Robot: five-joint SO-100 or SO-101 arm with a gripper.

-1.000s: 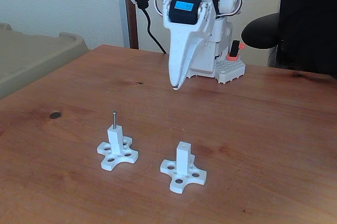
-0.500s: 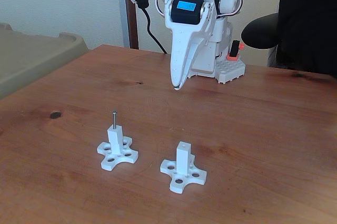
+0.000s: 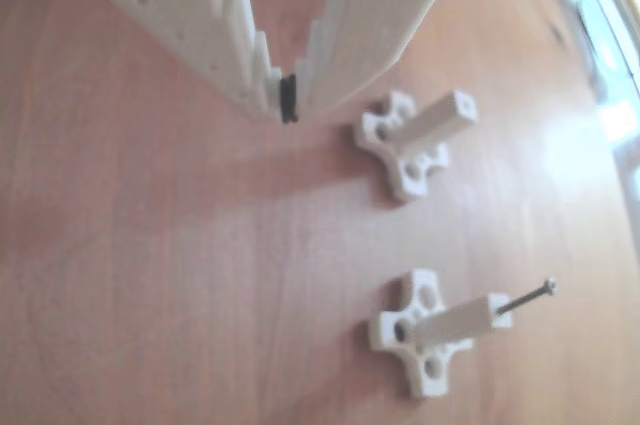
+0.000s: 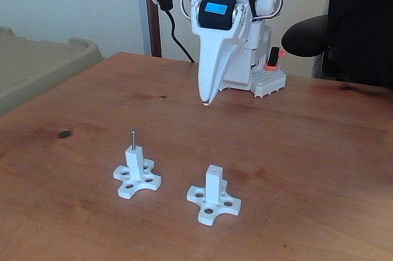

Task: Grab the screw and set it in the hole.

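The screw (image 4: 133,139) is standing upright in the hole of the left white post (image 4: 134,161) in the fixed view, while the gripper (image 4: 204,102), fingers pressed together and empty, is hanging well behind that post.

Bench (image 4: 319,169): reddish-brown wood, darker grain streaks, one dark knot spot at left in the fixed view. Two cross-shaped bases with posts, left (image 4: 136,175) and right (image 4: 213,198): plain white plastic. Screw (image 4: 133,139): thin, dark grey metal. Arm (image 4: 221,34): white body, small blue-lit screen, orange-red piece at its base. Jaws: white with a black pad at the tip. Wall: pale cream.
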